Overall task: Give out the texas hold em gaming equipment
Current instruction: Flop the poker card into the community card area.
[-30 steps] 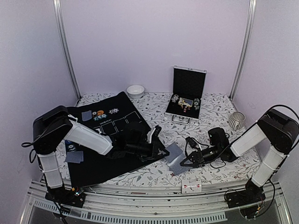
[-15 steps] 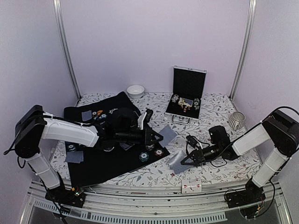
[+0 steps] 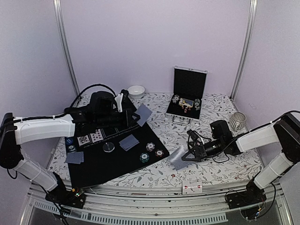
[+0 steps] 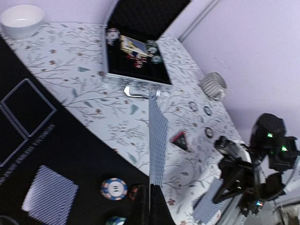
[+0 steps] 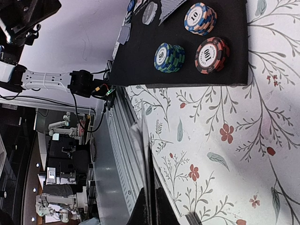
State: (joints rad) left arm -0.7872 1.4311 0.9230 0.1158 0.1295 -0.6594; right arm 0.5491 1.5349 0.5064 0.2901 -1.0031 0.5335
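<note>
In the left gripper (image 3: 135, 117), 1 thin rectangular card (image 3: 144, 114), blue-grey patterned back

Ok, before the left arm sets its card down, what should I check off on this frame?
1. Left gripper shut on a playing card: ok.
2. That card is a single one: cannot tell, it is edge-on in the wrist view.
3. Right gripper shut on its own cards: ok.
4. Open case apart from both grippers: ok.
5. Three chip stacks upright on the black mat: ok.
</note>
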